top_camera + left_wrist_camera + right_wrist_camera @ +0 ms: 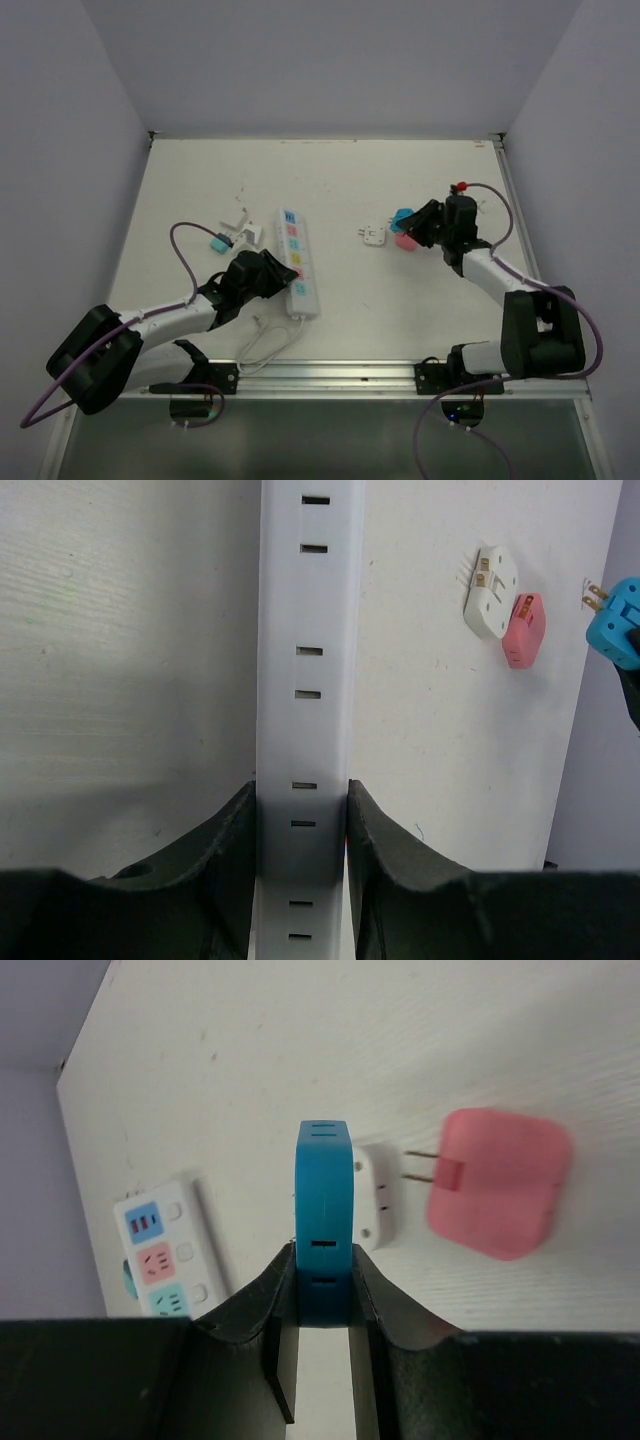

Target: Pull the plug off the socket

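Note:
The socket, a long white power strip (298, 262) with coloured outlet faces, lies left of centre on the table. My left gripper (283, 272) is shut on its near part; in the left wrist view the fingers (230, 840) clamp both long sides of the strip (305, 680). My right gripper (408, 222) is shut on a blue plug (402, 217), held apart from the strip, well to its right. In the right wrist view the blue plug (324, 1200) stands edge-on between the jaws, and the strip (165, 1245) shows at left.
A pink plug (406, 241) and a white plug (372, 235) lie just below the blue plug; both also show in the right wrist view, pink (497, 1182) and white (375, 1200). A teal plug (217, 242) and white adapters (242, 226) lie left of the strip. Its cord (265, 345) loops near the front edge.

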{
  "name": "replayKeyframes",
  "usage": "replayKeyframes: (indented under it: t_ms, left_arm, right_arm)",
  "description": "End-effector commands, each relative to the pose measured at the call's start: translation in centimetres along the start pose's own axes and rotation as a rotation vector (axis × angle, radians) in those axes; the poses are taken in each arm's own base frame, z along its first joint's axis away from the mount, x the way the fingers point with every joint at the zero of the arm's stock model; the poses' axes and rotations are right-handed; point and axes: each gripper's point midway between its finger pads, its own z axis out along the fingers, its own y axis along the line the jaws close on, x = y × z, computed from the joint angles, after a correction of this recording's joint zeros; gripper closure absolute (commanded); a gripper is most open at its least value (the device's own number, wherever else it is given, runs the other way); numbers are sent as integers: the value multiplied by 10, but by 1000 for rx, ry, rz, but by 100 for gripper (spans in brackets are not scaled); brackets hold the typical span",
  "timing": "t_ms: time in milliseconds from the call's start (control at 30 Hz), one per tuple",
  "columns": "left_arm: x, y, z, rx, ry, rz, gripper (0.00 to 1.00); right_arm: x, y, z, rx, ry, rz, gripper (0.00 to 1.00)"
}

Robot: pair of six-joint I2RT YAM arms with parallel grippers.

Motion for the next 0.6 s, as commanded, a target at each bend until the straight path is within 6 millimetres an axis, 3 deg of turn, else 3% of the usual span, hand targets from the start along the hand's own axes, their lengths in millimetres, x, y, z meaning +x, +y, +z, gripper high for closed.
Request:
replayKeyframes:
  t_ms: [0,33,200,400,567]
  left_arm:
    - [24,59,-1,-176,81,76,100]
    - [25,57,-1,-167,88,85,100]
    - [32,48,4,-119,134,106,100]
    - [37,41,7,-86,163,120,100]
    - [41,33,7,-50,197,123,100]
  right_arm:
    - [-32,-33,-22,63,-88,11,100]
    - [-48,-53,-29,101,-125,37,100]
    - [-77,-97,-43,145,-177,145,100]
    - [-84,-111,-22,123,-159,218,100]
    - [-92,-111,-1,63,-149,256,99]
